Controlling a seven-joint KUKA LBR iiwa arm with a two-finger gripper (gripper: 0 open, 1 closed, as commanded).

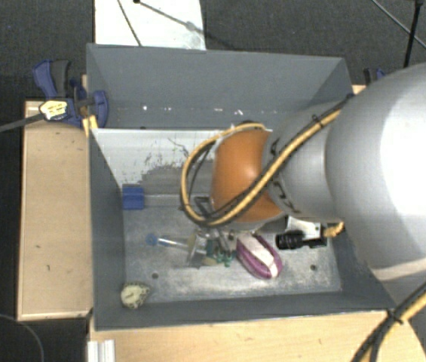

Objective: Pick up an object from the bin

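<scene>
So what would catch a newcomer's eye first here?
The big silver arm reaches in from the right, its orange wrist cover looped with cables, down into the grey bin. Its gripper hangs low over the floor's middle, beside a purple-and-white thing. A blue block sits by the left wall, a pale crumpled lump in the near-left corner.

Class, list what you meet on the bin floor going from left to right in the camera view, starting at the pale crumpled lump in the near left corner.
Pale crumpled lump → clear tube with a blue tip → gripper → purple-and-white oval object → black-and-white cylindrical object.
</scene>
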